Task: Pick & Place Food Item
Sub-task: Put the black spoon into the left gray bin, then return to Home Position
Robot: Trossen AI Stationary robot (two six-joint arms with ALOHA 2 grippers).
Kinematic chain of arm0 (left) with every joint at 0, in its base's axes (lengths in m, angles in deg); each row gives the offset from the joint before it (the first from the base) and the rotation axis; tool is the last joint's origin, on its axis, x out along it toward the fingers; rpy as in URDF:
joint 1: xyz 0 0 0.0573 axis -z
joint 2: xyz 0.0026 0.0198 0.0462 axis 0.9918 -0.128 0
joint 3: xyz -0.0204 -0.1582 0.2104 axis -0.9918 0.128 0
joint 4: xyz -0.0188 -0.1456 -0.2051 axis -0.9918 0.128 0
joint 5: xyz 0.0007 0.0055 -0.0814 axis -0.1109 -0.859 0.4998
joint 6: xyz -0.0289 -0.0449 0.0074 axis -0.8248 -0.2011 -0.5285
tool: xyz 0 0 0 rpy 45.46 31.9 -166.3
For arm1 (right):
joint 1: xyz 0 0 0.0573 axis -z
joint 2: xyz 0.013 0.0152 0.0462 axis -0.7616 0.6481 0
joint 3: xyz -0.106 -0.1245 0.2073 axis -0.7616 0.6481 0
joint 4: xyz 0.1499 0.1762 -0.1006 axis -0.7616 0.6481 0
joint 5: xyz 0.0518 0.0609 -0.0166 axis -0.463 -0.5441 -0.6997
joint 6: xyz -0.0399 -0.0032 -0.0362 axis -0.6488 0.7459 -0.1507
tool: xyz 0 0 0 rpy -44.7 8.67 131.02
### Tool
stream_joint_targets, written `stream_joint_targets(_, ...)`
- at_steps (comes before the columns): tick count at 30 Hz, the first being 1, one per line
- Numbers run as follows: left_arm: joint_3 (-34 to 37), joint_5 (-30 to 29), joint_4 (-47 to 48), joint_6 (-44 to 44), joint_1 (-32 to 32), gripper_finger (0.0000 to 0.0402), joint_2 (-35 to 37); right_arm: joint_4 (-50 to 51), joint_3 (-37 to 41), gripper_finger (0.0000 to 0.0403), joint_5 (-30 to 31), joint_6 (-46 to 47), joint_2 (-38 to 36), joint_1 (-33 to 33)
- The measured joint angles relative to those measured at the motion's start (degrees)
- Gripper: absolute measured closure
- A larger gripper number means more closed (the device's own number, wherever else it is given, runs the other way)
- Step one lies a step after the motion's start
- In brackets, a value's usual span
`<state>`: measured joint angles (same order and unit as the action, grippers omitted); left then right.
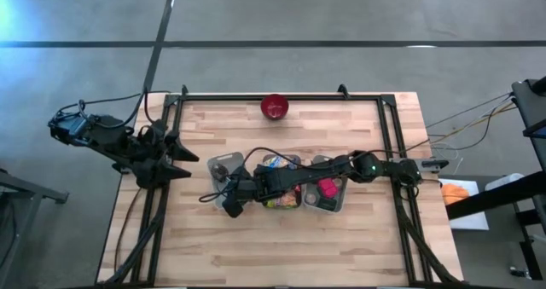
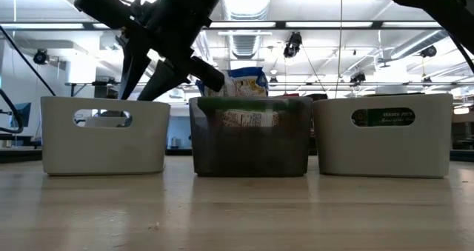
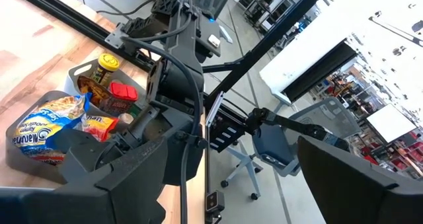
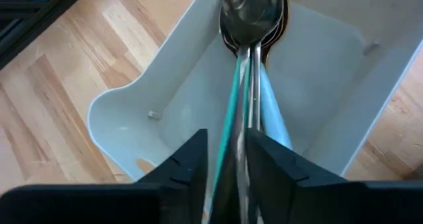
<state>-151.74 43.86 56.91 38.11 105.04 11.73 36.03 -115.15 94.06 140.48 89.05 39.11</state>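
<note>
Three bins stand in a row mid-table. The middle bin (image 1: 281, 187) holds food packets, among them a blue-and-yellow bag (image 3: 41, 130). My right gripper (image 4: 226, 151) reaches down into the white left bin (image 4: 125, 112), slightly open. The handles (image 4: 243, 98) of several spoons run between its fingers. The spoon bowls (image 4: 252, 12) lean on the bin's far wall. My left gripper (image 3: 231, 197) hangs wide open with nothing between its fingers, over the table's left part. My right gripper has a finger on each side of the spoon handles' near ends (image 4: 231, 141), coming slanting down from above and lying along them. A dark gap shows beside the teal handle. Whether the other finger (image 4: 264, 158) touches the silver handle, I cannot tell.
A red bowl (image 1: 275, 107) sits at the table's far edge. The right bin (image 1: 328, 193) holds a pink packet and a jar. My right arm lies over the middle and right bins. Bare wood runs along the near side (image 1: 281, 246).
</note>
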Motion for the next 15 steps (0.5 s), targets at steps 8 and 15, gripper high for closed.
stream_joint_targets(8,0.0,0.0,0.0,0.0,0.0,0.0061,0.0,0.0,0.0,0.0249,0.0,0.1,0.0,0.1)
stream_joint_targets(15,0.0,0.0,0.0,-0.2,0.0,0.0061,0.0,-0.2,-0.7,0.0220,0.2,-0.4,0.0,0.1)
